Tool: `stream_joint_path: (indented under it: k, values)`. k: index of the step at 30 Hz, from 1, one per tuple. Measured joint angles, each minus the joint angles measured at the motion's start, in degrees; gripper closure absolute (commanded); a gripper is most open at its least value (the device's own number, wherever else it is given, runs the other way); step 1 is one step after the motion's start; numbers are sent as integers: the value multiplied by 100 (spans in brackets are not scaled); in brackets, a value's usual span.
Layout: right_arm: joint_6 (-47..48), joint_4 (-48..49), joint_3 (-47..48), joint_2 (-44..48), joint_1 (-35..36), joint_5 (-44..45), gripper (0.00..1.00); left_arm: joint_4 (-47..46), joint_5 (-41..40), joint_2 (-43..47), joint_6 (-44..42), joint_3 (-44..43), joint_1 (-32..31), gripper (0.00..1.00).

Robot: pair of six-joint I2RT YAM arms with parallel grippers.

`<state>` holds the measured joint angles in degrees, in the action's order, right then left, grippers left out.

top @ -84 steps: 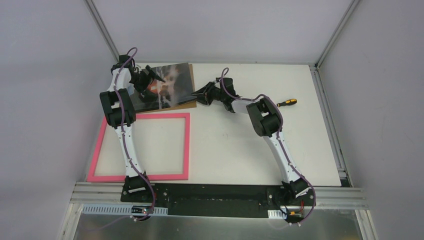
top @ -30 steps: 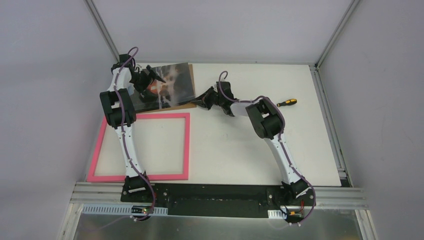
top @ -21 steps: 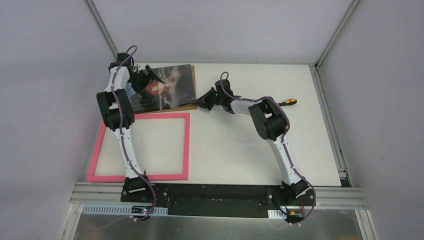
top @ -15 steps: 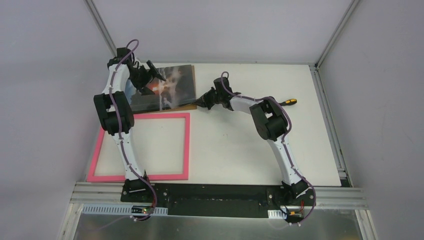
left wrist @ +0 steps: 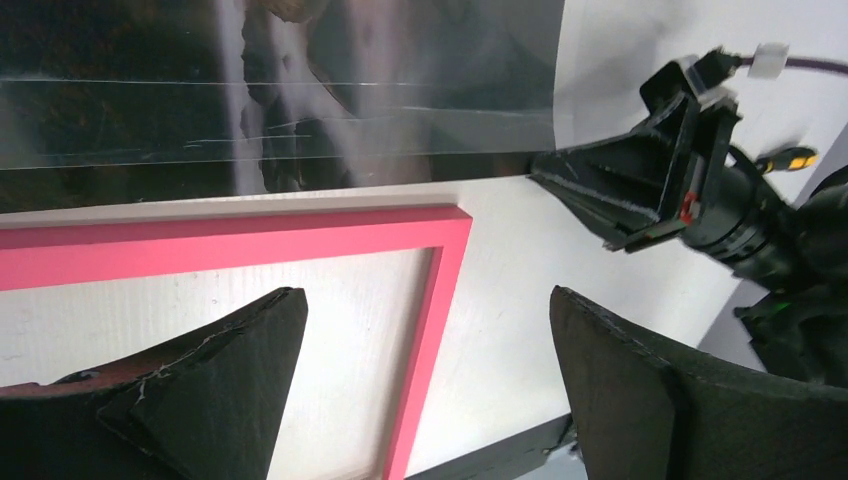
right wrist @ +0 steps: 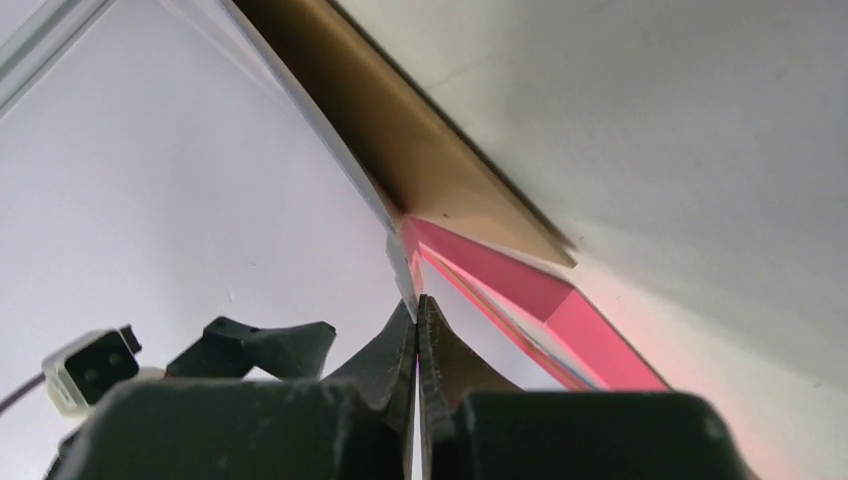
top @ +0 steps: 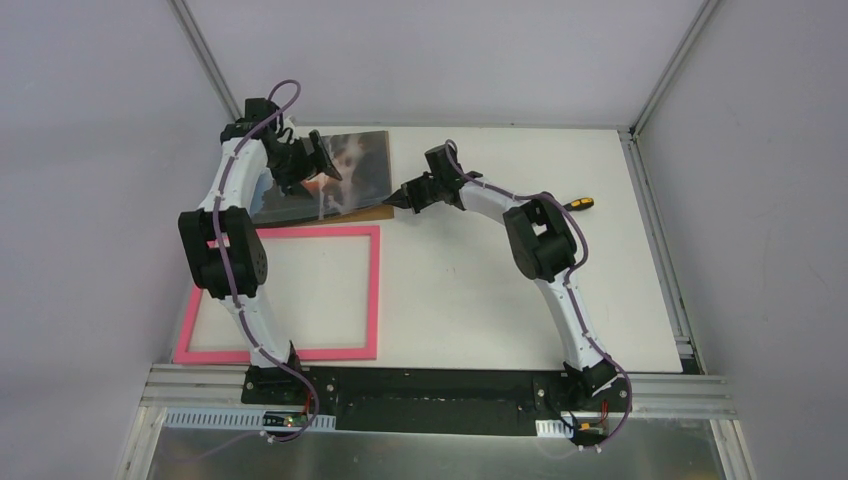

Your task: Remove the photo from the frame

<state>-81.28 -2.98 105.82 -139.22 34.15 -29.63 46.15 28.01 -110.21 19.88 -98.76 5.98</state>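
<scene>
The pink frame (top: pixel 374 290) lies flat on the table at the near left, with nothing inside it. It also shows in the left wrist view (left wrist: pixel 440 270). The photo (top: pixel 345 172), dark and glossy, lies behind the frame at the back left on a brown backing board (top: pixel 372 209). My right gripper (top: pixel 397 198) is shut on the photo's near right corner (right wrist: pixel 398 240) and holds that corner a little off the board (right wrist: pixel 400 150). My left gripper (top: pixel 322 160) is open and empty above the photo's left part (left wrist: pixel 300 90).
A screwdriver (top: pixel 575 204) with a yellow and black handle lies behind my right arm. The table's back rail runs just behind the photo. Grey walls close in on both sides.
My left arm has risen over the photo, its gripper still open. My right gripper has shifted slightly and turned, and now pinches the photo's corner.
</scene>
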Motion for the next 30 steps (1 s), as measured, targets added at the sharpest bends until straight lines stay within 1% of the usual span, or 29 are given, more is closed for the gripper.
stream_joint_path:
  k: [3, 6, 11, 14, 18, 24, 27, 30]
  values:
    - [-177, -149, 168, 0, -4, -74, 100, 4, -177, 306, -315, 153, -177, 8]
    - [-238, -275, 313, 0, -11, -118, 100, -52, -428, 575, -791, 306, -474, 16]
    - [-317, -636, 601, 0, -17, -197, 100, -597, -503, 938, -1469, 1016, -833, 21]
    - [-555, -863, 667, 9, -20, -306, 100, -820, -498, 1014, -1777, 1333, -855, 21]
    - [-809, -1084, 669, 26, -22, -400, 100, -1054, -492, 1027, -1928, 1344, -855, 22]
    - [-1008, -1193, 669, 50, -33, -481, 100, -1161, -638, 1027, -1884, 1342, -940, 22]
    - [-1071, -1235, 669, 118, -44, -520, 100, -1099, -758, 1027, -1543, 1300, -966, 19]
    - [-1099, -1261, 669, 225, -44, -560, 100, -1034, -745, 1091, -857, 1233, -964, 18]
